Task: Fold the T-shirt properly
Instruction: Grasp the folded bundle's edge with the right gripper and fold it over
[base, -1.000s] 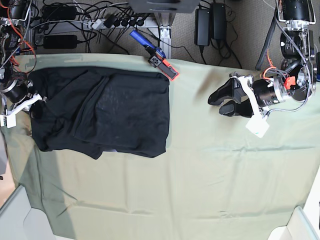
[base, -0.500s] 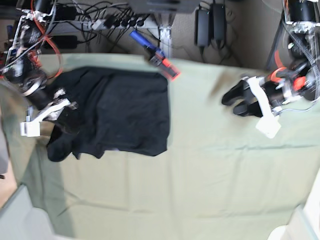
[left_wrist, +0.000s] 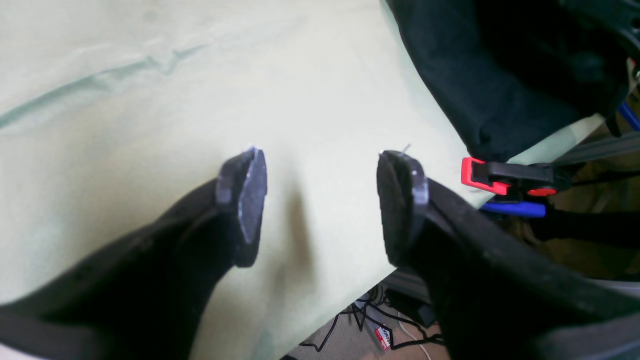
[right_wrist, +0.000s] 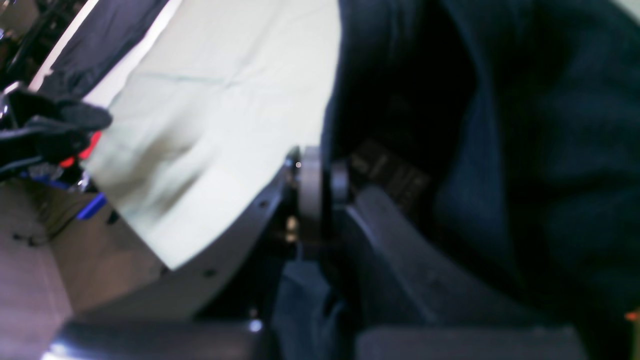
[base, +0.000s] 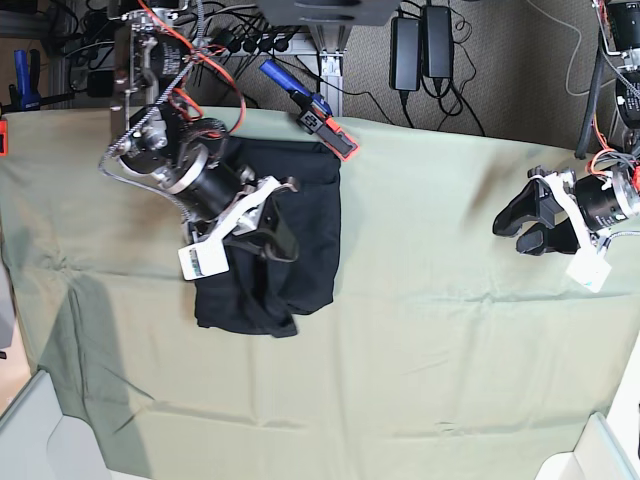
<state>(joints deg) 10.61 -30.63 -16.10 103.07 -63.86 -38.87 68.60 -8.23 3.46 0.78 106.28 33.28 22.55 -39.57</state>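
Note:
The black T-shirt (base: 316, 214) lies bunched on the pale green sheet (base: 430, 330) left of centre, its left part lifted and drawn over the rest. My right gripper (base: 283, 243) hovers over it, shut on a fold of the cloth. The right wrist view shows the pads (right_wrist: 310, 186) pressed together on dark T-shirt (right_wrist: 525, 150) fabric. My left gripper (base: 516, 232) stands open over bare sheet at the far right, well away from the shirt. In the left wrist view its fingers (left_wrist: 245, 200) are wide apart, nothing between them, with a corner of the T-shirt (left_wrist: 500, 75) at the upper right.
A red and black clamp (base: 325, 125) with a blue handle pins the sheet at the back edge, beside the shirt's far corner; the left wrist view shows the same clamp (left_wrist: 500, 177). Cables and power bricks lie behind the table. White bins (base: 590, 450) sit at the front corners.
My right arm has swung from the far left toward the centre, carrying the shirt's left part over the rest. The left gripper has drawn back to the right, still open.

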